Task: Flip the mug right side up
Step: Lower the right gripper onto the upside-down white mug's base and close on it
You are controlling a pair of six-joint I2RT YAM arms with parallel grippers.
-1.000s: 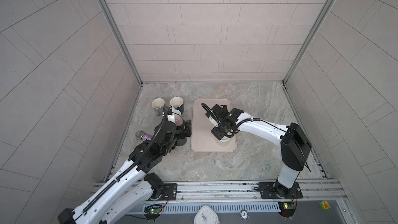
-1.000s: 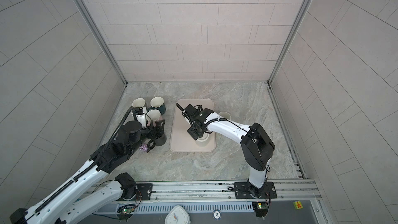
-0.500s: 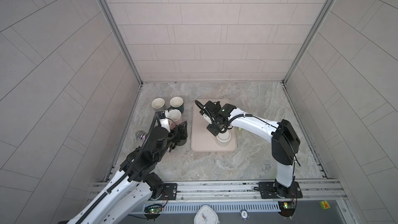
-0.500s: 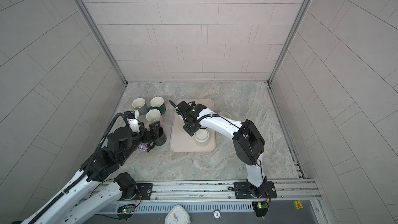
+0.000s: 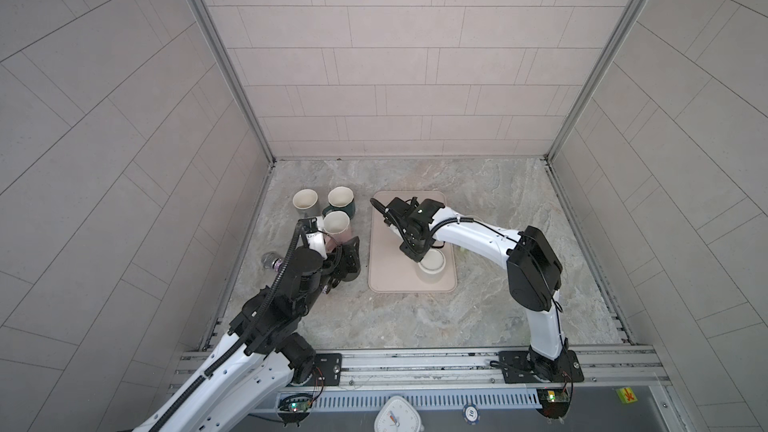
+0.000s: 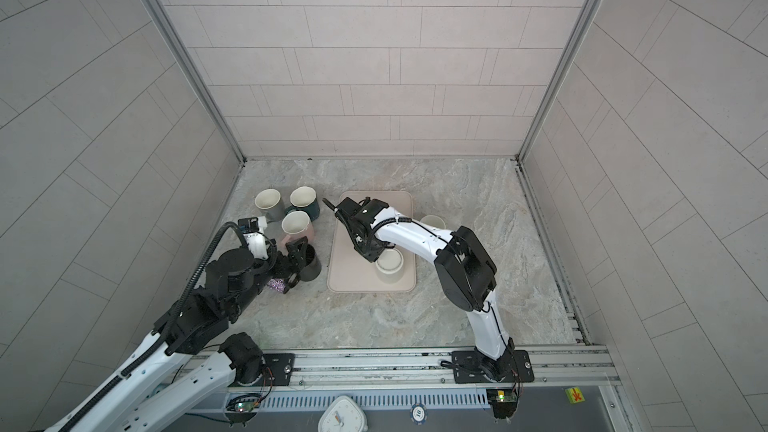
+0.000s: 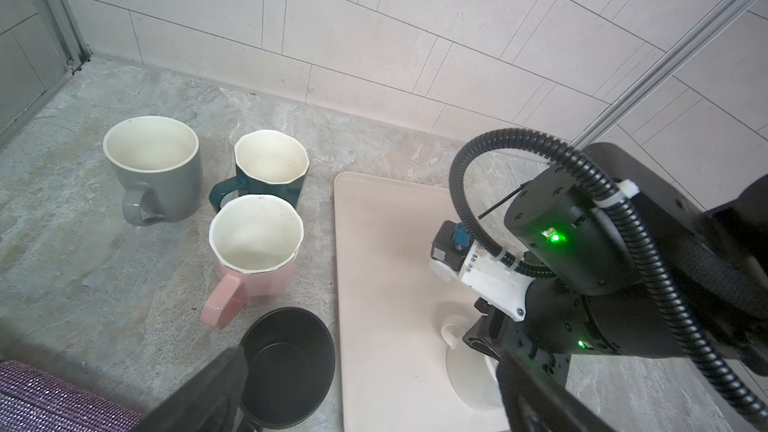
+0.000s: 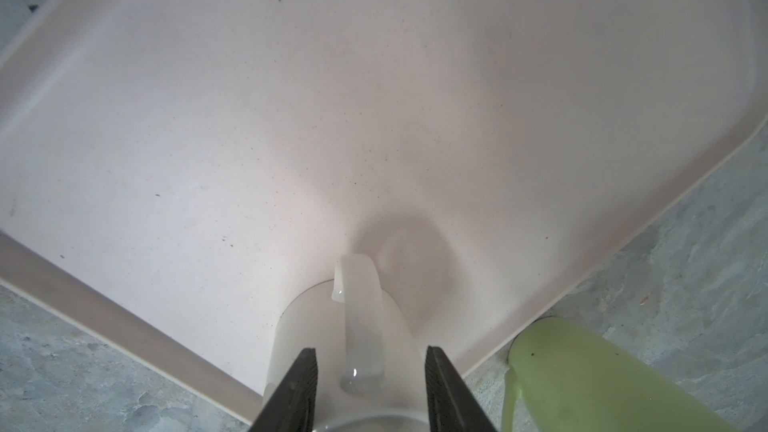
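Right fingers (image 8: pixel 297 388) straddle the handle (image 8: pixel 361 317) of the mug (image 8: pixel 291 326), spread, not touching it. Closing off-centre could let the glazed handle slip and topple the mug. Left fingers (image 7: pixel 208 392) are spread.

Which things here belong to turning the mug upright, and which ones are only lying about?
For the job:
white mug, upside down on the tray
right gripper, open around its handle

Lying about:
grey mug
dark green mug
pink mug
black mug
light green mug
purple glittery thing
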